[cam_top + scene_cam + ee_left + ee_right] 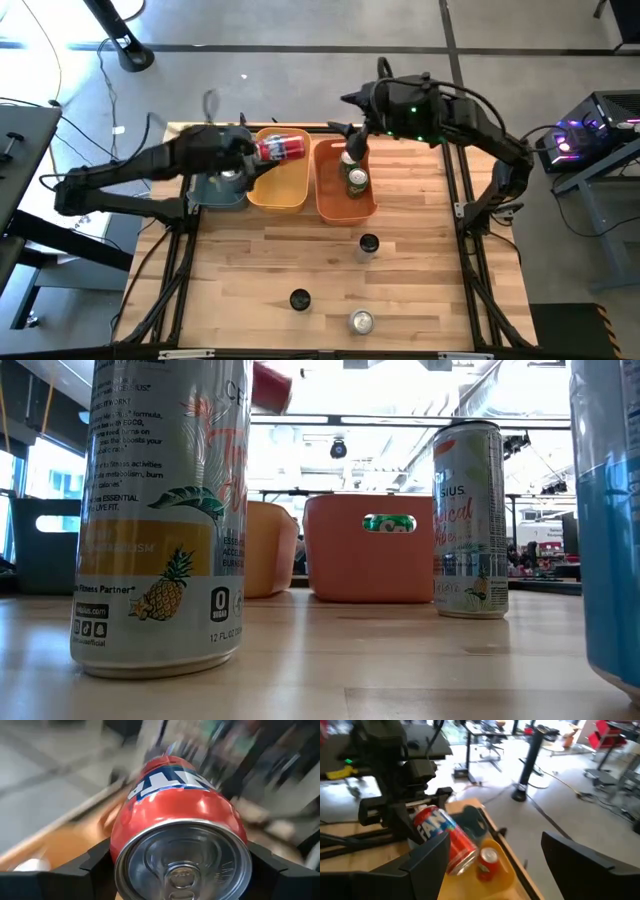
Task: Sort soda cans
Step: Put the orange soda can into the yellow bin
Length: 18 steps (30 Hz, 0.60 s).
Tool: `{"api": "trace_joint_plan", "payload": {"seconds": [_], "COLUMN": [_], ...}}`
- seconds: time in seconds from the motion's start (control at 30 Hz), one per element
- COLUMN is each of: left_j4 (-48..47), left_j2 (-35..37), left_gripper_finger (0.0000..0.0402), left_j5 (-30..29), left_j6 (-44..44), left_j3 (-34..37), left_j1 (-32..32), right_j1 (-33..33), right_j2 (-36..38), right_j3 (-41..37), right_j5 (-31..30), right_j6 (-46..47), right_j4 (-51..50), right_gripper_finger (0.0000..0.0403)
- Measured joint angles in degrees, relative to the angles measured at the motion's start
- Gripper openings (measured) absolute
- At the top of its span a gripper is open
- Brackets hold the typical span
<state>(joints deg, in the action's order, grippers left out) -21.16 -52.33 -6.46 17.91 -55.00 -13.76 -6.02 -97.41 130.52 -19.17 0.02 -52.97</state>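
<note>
Over the yellow bin (277, 185), at eleven o'clock on the worktop, the left gripper (262, 151) holds a red can (282, 149) lying sideways (another below), while the right gripper (350, 140) hangs wide over the orange bin (330, 190).

Bright, even light across the counter (300, 260) from above. At counter level, windows blow out white, cans backlit. Motion blur smears both wrist views, heaviest behind the red can (175, 825).

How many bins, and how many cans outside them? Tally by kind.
Bins: 3 (teal, yellow, orange)
Loose cans: 3
Red can in left gripper: 1
Total: 7
</note>
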Motion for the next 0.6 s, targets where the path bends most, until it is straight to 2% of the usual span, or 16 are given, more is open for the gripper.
{"api": "trace_joint_plan", "payload": {"seconds": [0.17,0.3,0.47,0.6], "left_j4": [-26.09,-40.63,-49.36,-50.79], "left_j2": [-12.4,-22.56,-32.23,-38.38], "left_gripper_finger": [0.0281,0.0281,0.0281,0.0281], "left_j5": [-0.46,-0.86,-0.76,-0.66], "left_j6": [-0.41,-2.52,-3.28,-6.26], "left_j3": [-15.86,-23.9,-25.66,-24.55], "left_j1": [-2.6,-3.57,-6.07,-8.41], "right_j1": [-0.04,0.0,0.02,0.04], "right_j2": [0.47,0.15,-0.49,-0.47], "right_j3": [0.0,0.0,-0.04,-0.04], "right_j5": [-1.99,-2.01,-1.91,-1.87], "right_j6": [1.4,1.55,2.92,2.99], "right_j4": [-2.95,-4.99,-7.25,-8.06], "right_gripper_finger": [0.0306,0.0307,0.0307,0.0307]}}
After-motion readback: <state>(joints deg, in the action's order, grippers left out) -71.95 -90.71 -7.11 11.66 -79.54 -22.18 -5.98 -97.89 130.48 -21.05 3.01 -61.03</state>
